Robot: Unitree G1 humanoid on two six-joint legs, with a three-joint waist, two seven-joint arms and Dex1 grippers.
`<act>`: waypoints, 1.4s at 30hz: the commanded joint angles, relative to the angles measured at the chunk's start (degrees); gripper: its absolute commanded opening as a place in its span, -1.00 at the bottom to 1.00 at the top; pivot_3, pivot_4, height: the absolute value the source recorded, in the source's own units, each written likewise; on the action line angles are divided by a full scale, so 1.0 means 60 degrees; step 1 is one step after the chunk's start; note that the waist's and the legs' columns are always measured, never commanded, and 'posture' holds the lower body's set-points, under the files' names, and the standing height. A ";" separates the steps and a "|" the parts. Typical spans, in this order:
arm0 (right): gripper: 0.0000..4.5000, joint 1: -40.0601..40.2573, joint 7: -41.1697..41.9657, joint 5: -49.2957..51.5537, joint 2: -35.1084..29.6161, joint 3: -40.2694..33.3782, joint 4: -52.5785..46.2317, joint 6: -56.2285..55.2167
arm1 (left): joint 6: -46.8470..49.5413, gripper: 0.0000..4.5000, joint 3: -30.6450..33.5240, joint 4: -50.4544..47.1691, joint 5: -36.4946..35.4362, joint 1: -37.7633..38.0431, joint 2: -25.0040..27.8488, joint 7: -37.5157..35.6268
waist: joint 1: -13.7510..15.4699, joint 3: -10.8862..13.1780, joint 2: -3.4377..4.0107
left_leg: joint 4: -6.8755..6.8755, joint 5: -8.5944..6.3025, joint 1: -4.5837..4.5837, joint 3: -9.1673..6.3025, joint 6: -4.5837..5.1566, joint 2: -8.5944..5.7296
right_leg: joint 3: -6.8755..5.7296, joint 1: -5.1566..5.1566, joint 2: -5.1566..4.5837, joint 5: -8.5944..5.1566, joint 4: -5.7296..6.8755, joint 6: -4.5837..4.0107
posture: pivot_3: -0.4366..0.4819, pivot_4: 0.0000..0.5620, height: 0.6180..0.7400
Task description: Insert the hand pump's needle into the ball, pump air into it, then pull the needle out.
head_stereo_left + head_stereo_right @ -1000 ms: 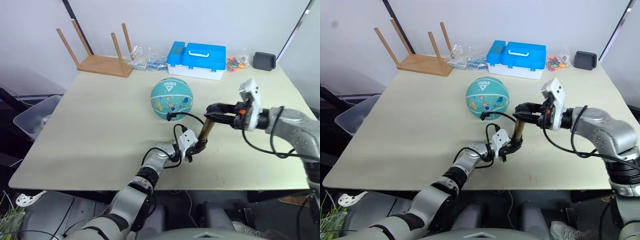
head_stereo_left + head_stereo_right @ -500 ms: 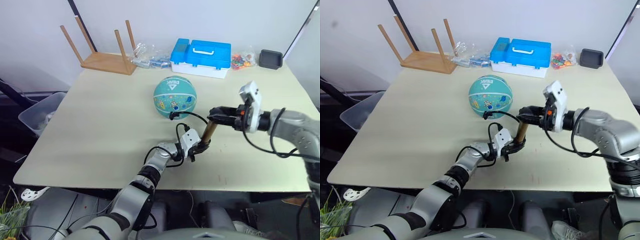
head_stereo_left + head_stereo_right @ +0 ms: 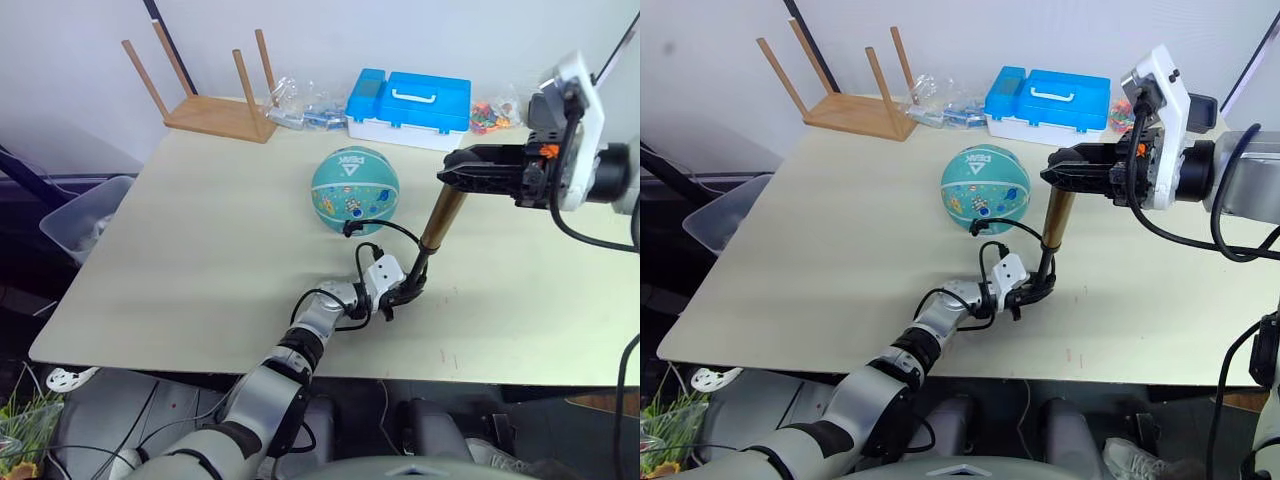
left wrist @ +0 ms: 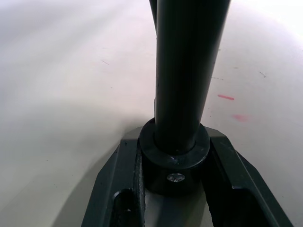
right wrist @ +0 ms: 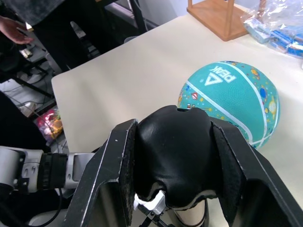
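1. Two grips suit the pump (image 3: 437,221): its black base and its black handle. The metal barrel is rigid and likely slick, and the tool looks light; the thin hose (image 3: 385,231) is limp and should not be pulled.
2. Pump look: gold-bronze barrel, black ends, rod drawn out, standing tilted near the surface's (image 3: 200,250) centre.
3. Left end effector (image 3: 404,293) is clamped on the base; right end effector (image 3: 1060,169) is closed around the handle.
4. Ball (image 3: 354,189), teal with cartoon prints and a white triangle logo, lies at 11 o'clock from the pump; the hose reaches its near side. It is probably light and apt to roll.
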 commanded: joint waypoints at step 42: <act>-0.29 -0.0308 0.1905 -0.0651 -0.0713 0.0171 0.0031 -0.0699 | 0.0555 -0.52 -0.0056 0.0488 0.0112 0.0938 0.0330 0.0060 | -0.0006 -0.0003 -0.0022 | -0.0034 -0.0002 -0.0007 -0.0026 -0.0001 -0.0032 | -0.0013 -0.0009 -0.0044 -0.0021 -0.0009 0.0009 | -0.05 -0.47 1.00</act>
